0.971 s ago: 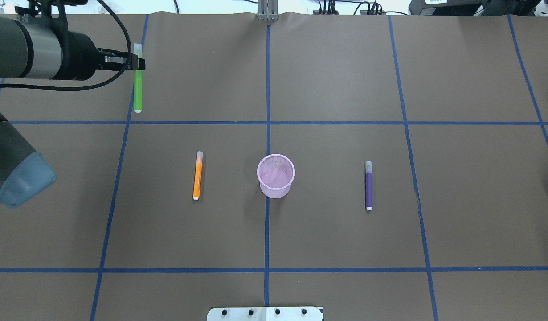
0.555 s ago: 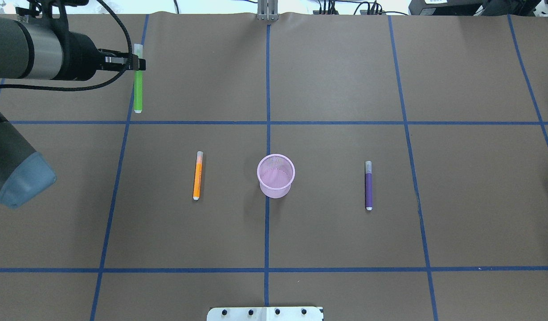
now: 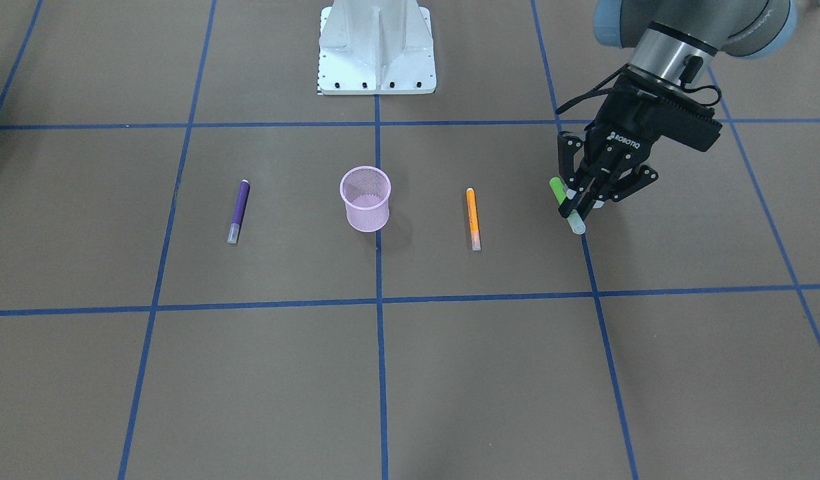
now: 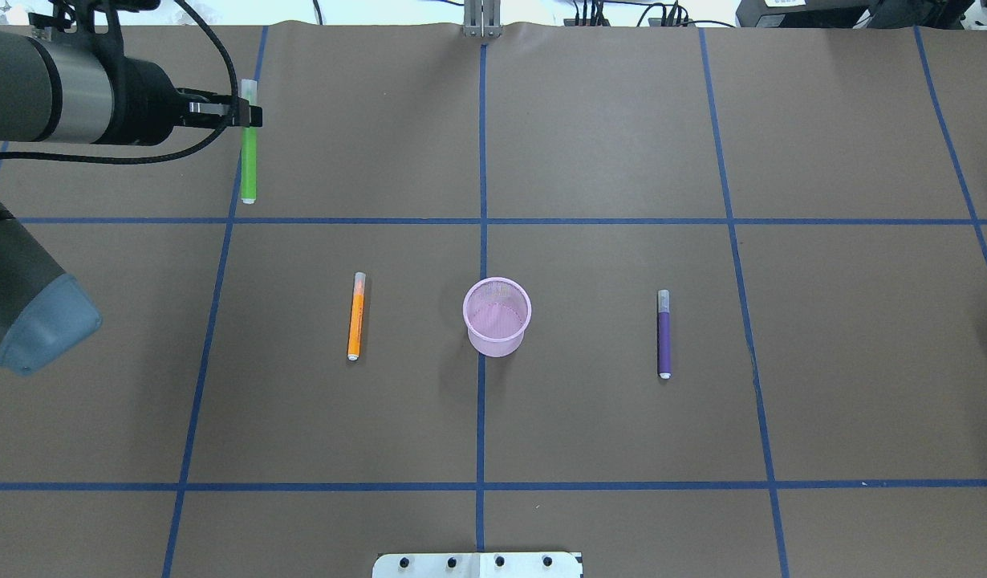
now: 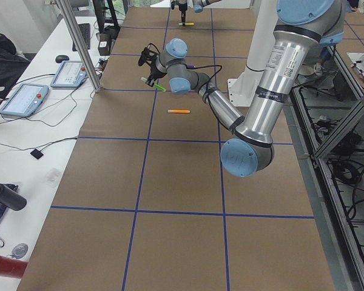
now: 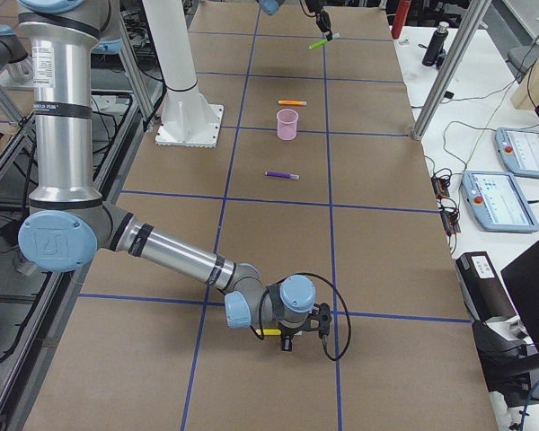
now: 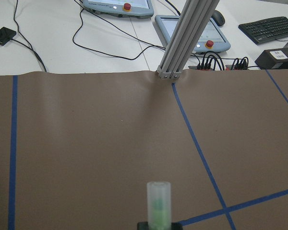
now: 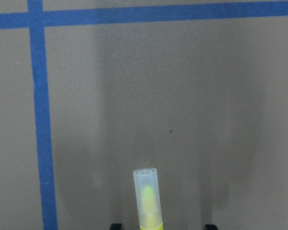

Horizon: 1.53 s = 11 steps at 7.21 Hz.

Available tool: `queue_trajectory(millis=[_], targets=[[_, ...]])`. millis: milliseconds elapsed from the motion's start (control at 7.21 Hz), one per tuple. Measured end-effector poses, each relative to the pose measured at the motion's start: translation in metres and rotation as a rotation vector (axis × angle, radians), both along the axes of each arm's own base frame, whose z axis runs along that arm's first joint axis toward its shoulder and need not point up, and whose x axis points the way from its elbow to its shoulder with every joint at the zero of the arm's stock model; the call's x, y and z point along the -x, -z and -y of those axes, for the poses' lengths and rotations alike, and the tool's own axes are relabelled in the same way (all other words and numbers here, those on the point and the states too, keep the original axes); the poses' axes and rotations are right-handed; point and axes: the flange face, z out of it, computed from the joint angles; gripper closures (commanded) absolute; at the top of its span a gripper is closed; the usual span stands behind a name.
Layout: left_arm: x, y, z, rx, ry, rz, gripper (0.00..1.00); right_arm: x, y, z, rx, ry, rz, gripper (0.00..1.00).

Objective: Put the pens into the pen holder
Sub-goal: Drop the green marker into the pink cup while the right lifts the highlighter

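Hardly anything has changed over the last second: the left gripper [image 3: 579,202] stays pinched on the green pen [image 4: 249,160] near its pale cap, in the same spot. The pen is held clear of the table, out to the robot's left of the pen holder [image 4: 497,315] and farther from the base. In the overhead view its long axis runs straight away from the robot, cap end farthest.

The holder stands upright with nothing visible inside. The orange pen [image 4: 355,317] lies flat near the holder on its left and the purple pen [image 4: 664,337] on its right. Both are parallel to the green pen, caps also pointing away.

Well apart from the holder, on the robot's right, the right gripper [image 8: 161,225] sits low over the table. Its fingers [image 8: 115,226] are spread either side of the yellow pen [image 8: 147,196] without touching it.
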Motion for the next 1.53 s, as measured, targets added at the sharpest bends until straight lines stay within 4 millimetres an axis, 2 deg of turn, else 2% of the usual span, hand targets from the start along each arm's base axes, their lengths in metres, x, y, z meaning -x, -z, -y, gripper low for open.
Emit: queue_trajectory(millis=[416, 694, 832, 1248, 1526], targets=[[0.0, 0.0, 0.0, 0.0, 0.0, 0.001, 1.0, 0.0, -0.001, -0.001, 0.002, 0.002, 0.0, 0.75], [-0.001, 0.0, 0.0, 0.0, -0.001, 0.0, 1.0, 0.0, -0.002, -0.002, 0.002, 0.003, -0.002, 0.97], [-0.001, 0.0, 0.0, 0.001, -0.002, 0.002, 1.0, 0.0, -0.002, -0.002, 0.001, 0.003, -0.002, 1.0], [-0.009, 0.003, -0.001, -0.006, 0.012, 0.004, 1.0, 0.001, 0.004, 0.001, -0.012, 0.002, 0.001, 1.0], [-0.056, 0.032, -0.019, -0.049, 0.094, -0.018, 1.0, 0.004, 0.027, 0.011, -0.05, 0.003, 0.023, 1.0]])
